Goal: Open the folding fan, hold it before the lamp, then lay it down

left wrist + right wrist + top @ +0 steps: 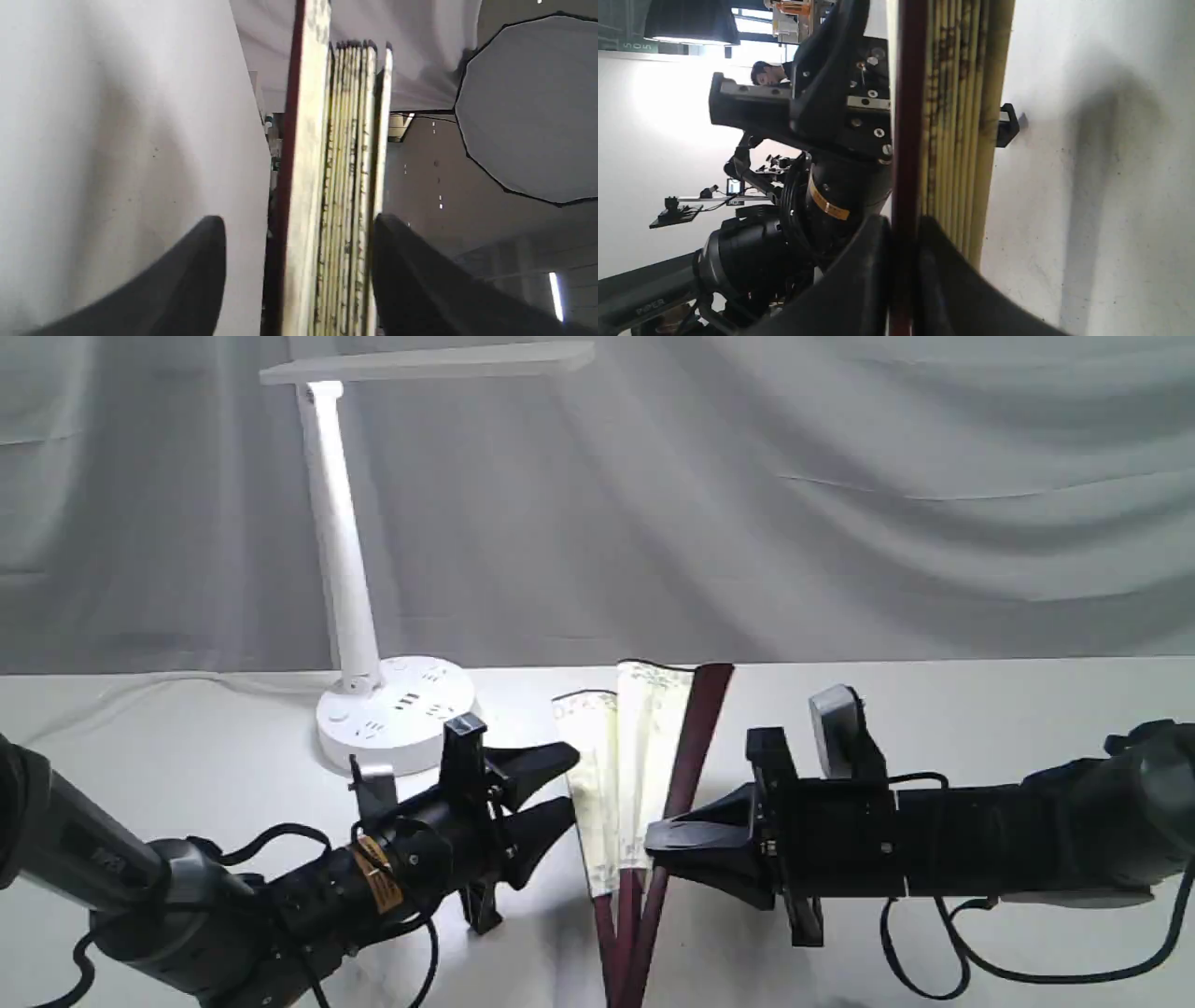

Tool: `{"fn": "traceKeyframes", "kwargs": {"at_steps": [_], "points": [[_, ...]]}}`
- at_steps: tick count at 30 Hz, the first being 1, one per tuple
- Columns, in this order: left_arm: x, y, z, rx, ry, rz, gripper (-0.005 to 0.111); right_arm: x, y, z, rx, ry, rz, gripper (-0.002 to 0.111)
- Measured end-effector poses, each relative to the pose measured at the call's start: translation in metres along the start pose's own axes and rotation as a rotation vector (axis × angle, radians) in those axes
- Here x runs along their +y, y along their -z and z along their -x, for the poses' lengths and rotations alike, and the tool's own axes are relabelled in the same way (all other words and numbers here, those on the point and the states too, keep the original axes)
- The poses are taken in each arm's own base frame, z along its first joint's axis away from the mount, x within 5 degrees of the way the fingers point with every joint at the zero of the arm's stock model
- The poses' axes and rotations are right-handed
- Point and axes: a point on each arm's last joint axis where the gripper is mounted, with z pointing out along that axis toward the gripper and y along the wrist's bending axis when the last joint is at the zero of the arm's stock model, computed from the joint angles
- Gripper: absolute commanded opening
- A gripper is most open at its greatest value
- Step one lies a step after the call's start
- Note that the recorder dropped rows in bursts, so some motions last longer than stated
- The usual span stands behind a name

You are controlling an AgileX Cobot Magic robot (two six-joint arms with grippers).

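The lamp (347, 569) stands on the white surface (990, 695) at the back left, with its round base just behind the left arm and its light bar overhead. A grey cloth (840, 504) hangs behind everything. Nothing lies between the lamp and the fan (644, 756).

The left gripper (571, 782) is half open and points at the fan's left edge. In the left wrist view the stacked pleats (345, 186) sit between the gripper's (298, 218) two dark fingers (187, 289). One finger stands clear of the fan. I cannot tell whether the other touches it.

The fan is upright at the middle front, only slightly spread, with its cream leaf up and its maroon ribs running down out of the exterior view.

The right gripper (658, 854) is clamped on the fan's right maroon guard (906, 140), and its fingers (859, 280) pinch the guard from both sides.
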Motion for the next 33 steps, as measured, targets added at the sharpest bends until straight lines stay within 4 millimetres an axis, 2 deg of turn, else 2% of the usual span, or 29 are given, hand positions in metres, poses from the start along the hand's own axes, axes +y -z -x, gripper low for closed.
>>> {"fn": "traceKeyframes", "kwargs": {"at_steps": [7, 19, 21, 26, 29, 33], "points": [[0.002, 0.000, 0.000, -0.004, -0.001, 0.025, 0.048, 0.001, -0.004, -0.003, 0.015, 0.004, 0.002, 0.000], [-0.001, 0.000, -0.001, 0.014, -0.004, -0.009, 0.038, 0.004, -0.011, -0.007, 0.036, 0.009, 0.005, 0.000], [-0.001, 0.000, -0.001, 0.016, -0.005, -0.010, 0.034, 0.004, -0.012, -0.008, 0.038, 0.009, 0.005, 0.000], [-0.001, 0.000, -0.002, 0.022, -0.008, -0.008, 0.017, 0.003, -0.012, -0.009, 0.054, 0.016, -0.002, 0.000], [0.000, 0.000, -0.003, 0.031, -0.012, -0.005, 0.002, 0.003, -0.012, -0.010, 0.059, 0.018, -0.005, 0.000], [0.000, 0.000, -0.005, 0.051, -0.018, 0.001, 0.000, 0.004, -0.012, -0.010, 0.065, 0.007, 0.006, 0.000]]}}
